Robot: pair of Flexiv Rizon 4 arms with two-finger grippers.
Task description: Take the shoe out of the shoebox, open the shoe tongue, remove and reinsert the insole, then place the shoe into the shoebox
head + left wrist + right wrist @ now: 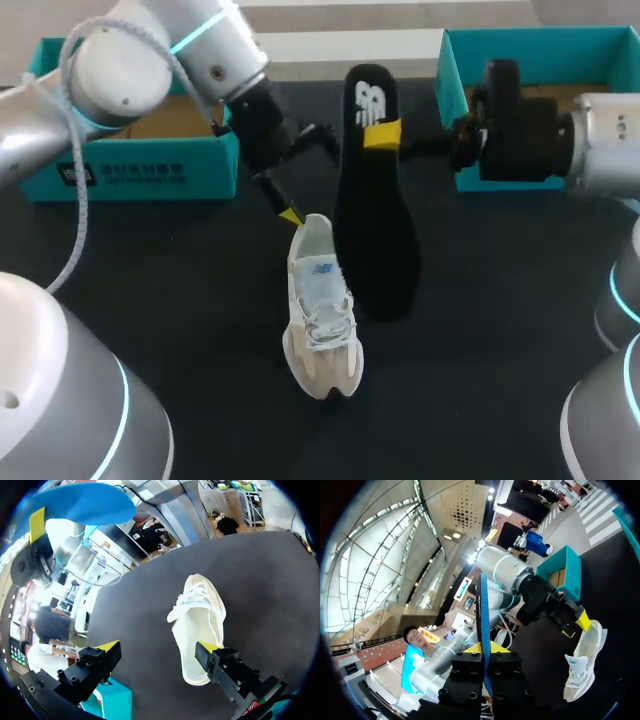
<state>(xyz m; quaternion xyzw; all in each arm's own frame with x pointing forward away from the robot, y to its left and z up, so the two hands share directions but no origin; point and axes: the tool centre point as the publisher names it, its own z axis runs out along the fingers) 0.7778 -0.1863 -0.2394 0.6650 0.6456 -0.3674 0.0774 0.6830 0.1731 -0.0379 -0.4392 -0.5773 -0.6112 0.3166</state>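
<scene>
One cream lace-up trainer [200,625] stands on its sole on the black table [200,300]. Its heel sits just inside one finger of the left gripper [157,646], whose two yellow tips are spread wide apart. The right gripper [485,648] is clamped on the single long insole [482,605], black on one face and blue on the other, held clear above the table. Two open teal cardboard boxes rest there: one [130,165] behind the left gripper, the other [530,45] behind the right gripper.
</scene>
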